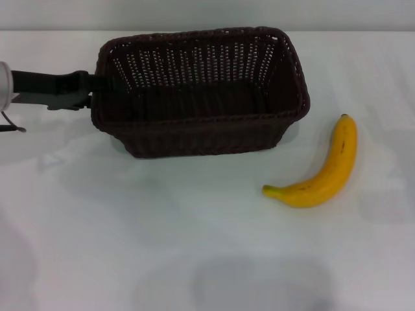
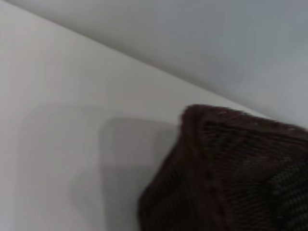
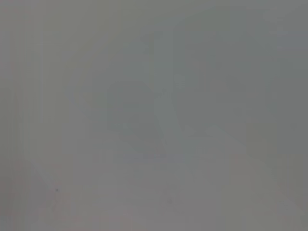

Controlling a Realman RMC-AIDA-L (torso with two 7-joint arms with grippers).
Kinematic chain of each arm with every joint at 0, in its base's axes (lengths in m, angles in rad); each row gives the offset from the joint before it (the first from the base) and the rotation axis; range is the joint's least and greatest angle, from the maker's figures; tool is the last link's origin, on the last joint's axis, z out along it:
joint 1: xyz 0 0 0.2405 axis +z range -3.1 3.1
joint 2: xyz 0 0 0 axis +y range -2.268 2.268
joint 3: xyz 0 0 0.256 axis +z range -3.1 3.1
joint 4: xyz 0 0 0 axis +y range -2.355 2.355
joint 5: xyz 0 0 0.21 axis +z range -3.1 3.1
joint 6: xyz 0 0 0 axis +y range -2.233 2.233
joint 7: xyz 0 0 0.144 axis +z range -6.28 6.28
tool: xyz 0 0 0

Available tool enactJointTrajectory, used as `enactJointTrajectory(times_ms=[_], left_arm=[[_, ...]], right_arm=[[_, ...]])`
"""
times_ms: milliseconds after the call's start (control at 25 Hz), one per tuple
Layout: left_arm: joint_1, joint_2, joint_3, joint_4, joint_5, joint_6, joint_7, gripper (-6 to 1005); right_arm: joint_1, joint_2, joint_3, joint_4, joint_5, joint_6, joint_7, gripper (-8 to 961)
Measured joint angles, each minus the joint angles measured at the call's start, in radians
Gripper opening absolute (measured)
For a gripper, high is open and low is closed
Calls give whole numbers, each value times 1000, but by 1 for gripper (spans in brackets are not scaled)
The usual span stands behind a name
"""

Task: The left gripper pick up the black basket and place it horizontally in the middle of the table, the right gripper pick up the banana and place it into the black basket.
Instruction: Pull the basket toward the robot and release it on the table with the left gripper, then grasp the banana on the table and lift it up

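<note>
The black basket (image 1: 201, 135) lies lengthwise across the middle-back of the white table (image 1: 162, 233), open side up and empty. My left gripper (image 1: 96, 83) reaches in from the left and is opening at the basket's left rim. The left wrist view shows a corner of the basket (image 2: 231, 178) close up over the table (image 2: 57, 120). The yellow banana (image 1: 324, 172) lies on the table to the right of the basket and nearer me, apart from it, dark tip pointing away. My right gripper is out of view; its wrist view shows only a plain grey surface.
A pale wall runs along the table's far edge (image 1: 207, 29). Soft shadows fall on the table at the near middle (image 1: 259, 278).
</note>
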Motion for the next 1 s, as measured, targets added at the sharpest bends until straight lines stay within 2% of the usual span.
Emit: enactJointTrajectory(times_ms=[120, 240, 360, 560, 640, 720, 760, 800, 880, 960, 1000], left_arm=[[41, -18, 0, 81, -30, -47, 10, 742], [83, -23, 0, 133, -48, -75, 14, 837], [142, -23, -1, 169, -112, -125, 60, 857], [316, -23, -11, 231, -409, -202, 197, 870], [393, -26, -11, 232, -570, -210, 283, 870], [473, -40, -11, 223, -739, -203, 415, 869], [521, -57, -15, 216, -823, -191, 501, 869], [531, -62, -16, 213, -844, -188, 526, 869], [580, -87, -40, 192, -925, -173, 637, 868], [604, -113, -104, 145, -974, -167, 758, 868], [606, -117, -124, 130, -978, -167, 785, 867]], right_arm=[[-2, 0, 0, 1, 0, 0, 0, 840], [-9, 0, 0, 1, -1, 6, 0, 840], [-17, 0, 2, 1, -1, 18, 9, 840], [-30, -11, -19, -11, -6, 22, 155, 840], [-45, -15, -68, -47, -11, 20, 257, 840], [-70, -18, -122, -108, -21, 14, 378, 841], [-87, -19, -151, -151, -34, 7, 462, 841], [-104, -22, -178, -197, -49, -3, 541, 841], [-134, -33, -225, -295, -100, -34, 711, 841], [-155, -50, -256, -407, -196, -66, 902, 840], [-162, -61, -266, -468, -267, -79, 1004, 840]])
